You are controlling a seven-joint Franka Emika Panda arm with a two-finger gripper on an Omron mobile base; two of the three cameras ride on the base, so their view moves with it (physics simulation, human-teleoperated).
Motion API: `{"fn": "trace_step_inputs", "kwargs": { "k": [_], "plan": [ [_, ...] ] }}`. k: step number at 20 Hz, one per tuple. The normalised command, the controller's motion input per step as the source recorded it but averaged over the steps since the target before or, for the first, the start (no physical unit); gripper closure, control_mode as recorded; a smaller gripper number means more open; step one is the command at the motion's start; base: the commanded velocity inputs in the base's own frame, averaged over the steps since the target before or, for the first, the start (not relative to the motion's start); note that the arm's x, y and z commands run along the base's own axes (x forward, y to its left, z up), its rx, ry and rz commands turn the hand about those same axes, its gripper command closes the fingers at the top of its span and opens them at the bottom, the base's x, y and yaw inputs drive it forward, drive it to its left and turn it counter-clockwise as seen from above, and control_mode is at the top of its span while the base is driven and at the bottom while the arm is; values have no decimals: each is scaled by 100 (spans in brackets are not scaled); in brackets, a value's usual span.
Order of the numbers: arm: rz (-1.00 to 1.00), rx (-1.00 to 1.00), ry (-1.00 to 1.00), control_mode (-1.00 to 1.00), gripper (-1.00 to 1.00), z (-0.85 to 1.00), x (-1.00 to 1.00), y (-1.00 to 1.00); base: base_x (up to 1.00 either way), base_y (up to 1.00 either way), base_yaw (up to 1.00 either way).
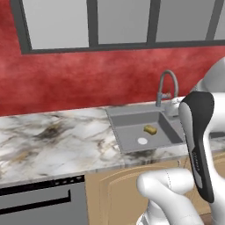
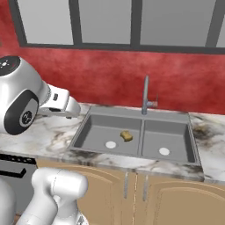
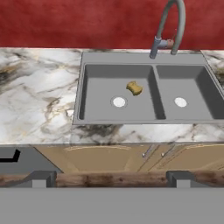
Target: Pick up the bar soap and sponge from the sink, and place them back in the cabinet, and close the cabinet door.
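The grey double-basin sink (image 3: 81, 83) is set in the marble counter, with its gooseneck faucet (image 3: 168, 26) at the back. The yellow-brown sponge (image 3: 134, 88) lies in the left basin near the divider, behind that basin's white drain; it also shows as the sponge (image 1: 150, 129) and the sponge (image 2: 126, 135) in the base views. My gripper (image 3: 110, 179) hangs open and empty, well back from the counter's front edge and facing the sink, its two fingertips (image 3: 41, 178) spread wide. The bar soap, the cabinet and the cabinet door are out of view.
Marble counter (image 3: 39, 87) runs left of the sink. Tan arched-panel lower doors (image 2: 167, 197) stand under it, and a dark appliance front (image 1: 39, 197) sits at the left. A red wall (image 2: 110, 74) with a window above backs the counter.
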Motion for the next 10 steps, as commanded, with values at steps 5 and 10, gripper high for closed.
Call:
{"fn": "trace_step_inputs", "kwargs": {
  "k": [5,10],
  "plan": [
    [0,0,0,100,-100,0,0,0,16,-58,0],
    [0,0,0,100,-100,0,0,0,21,-51,0]
  ]
}}
